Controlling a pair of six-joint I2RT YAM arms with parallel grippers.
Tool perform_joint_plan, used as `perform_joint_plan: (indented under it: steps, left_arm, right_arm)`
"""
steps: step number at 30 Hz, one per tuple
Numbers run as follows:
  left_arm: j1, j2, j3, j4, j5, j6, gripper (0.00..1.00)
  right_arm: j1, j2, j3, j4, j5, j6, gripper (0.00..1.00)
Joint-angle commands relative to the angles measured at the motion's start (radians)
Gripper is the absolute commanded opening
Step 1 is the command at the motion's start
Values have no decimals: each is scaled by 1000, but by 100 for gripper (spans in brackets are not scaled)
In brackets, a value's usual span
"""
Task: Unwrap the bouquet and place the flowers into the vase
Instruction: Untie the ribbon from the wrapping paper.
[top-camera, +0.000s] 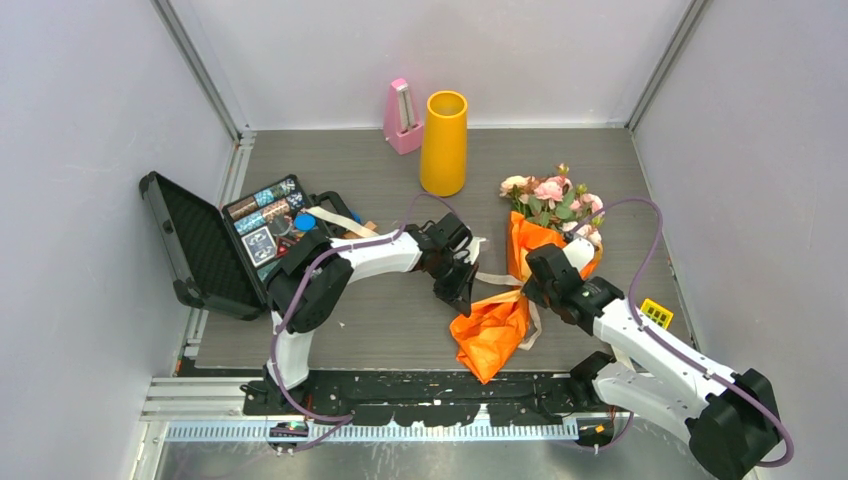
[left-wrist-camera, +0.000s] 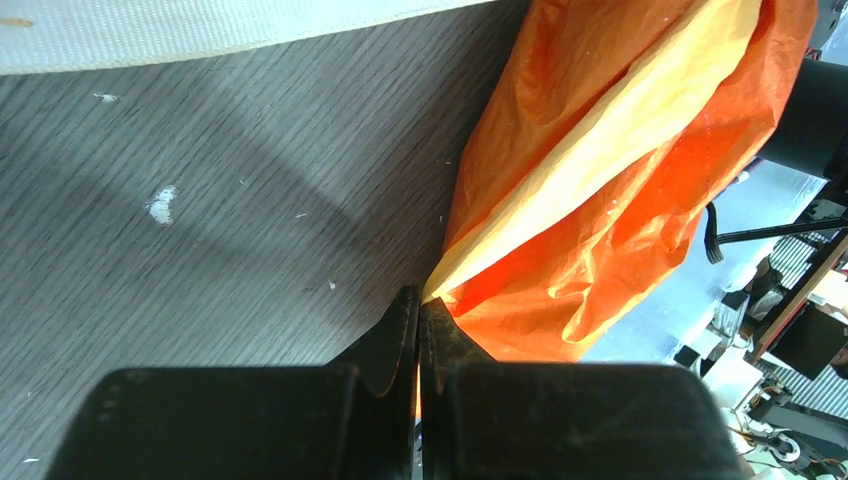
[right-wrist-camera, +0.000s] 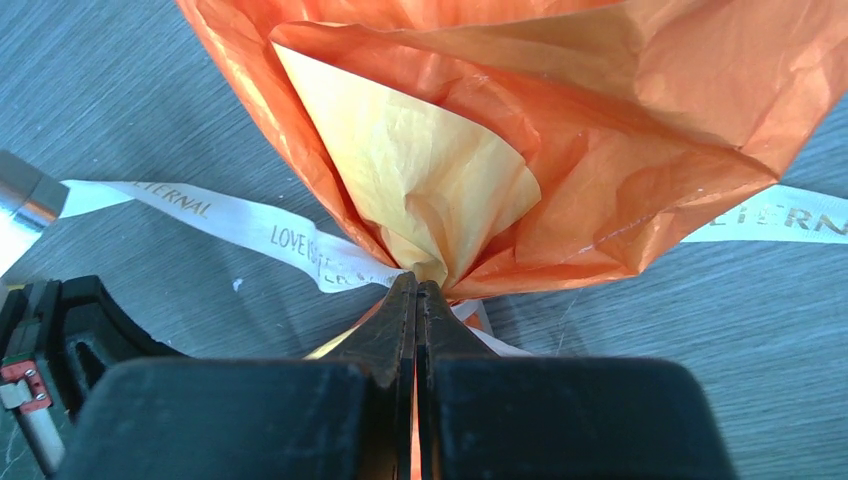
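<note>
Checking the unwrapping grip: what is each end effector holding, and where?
Both pinch the orange paper: left end effector its edge, right end effector a gathered fold.

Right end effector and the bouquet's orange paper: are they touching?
Touching. The right wrist view shows the right end effector shut on a gathered fold of the orange paper. The paper narrows into the fingertips, and orange shows between them.
</note>
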Motion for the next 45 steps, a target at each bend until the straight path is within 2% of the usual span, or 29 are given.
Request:
perform_joint_plan:
  steps: [1,13,22,28,31,34,35,37,40,41,45]
  left_arm:
    - [-1,3,15,-45,-40,30,0]
    - [-1,-4,14,-45,-55,30,0]
    - [-1,-14,13,-46,-93,37,0]
    - [-1,-64,13,-58,-133,76,0]
    - [-1,-96,26,-100,-199,133,0]
    - [0,-132,28,-130,-252,170,0]
    - [1,-143,28,-139,-261,180,2]
    - [1,-162,38,-160,-270,199,12]
    - [1,-197,67,-179,-278,229,40]
    - [1,-209,74,-170,-283,234,46]
    - [1,-240,89,-81,-256,204,58]
  right_arm:
    - [-3,-21,-5,-54,127,57,0]
    - [-20,-76,65,-137,177,3,0]
    - [-53,17,120,-125,173,-84,0]
    - [-67,-45,138,-115,23,-185,0]
    - [-67,-70,140,-155,-82,-231,8]
    - [-67,-85,120,-173,-188,-263,24]
    - [-67,-89,117,-172,-212,-268,26]
    - [-67,-90,104,-160,-284,-271,33]
    - [-67,-88,90,-111,-370,-266,36]
    - [-67,-87,82,-96,-375,-263,36]
    - [-67,-67,48,-18,-403,-239,35]
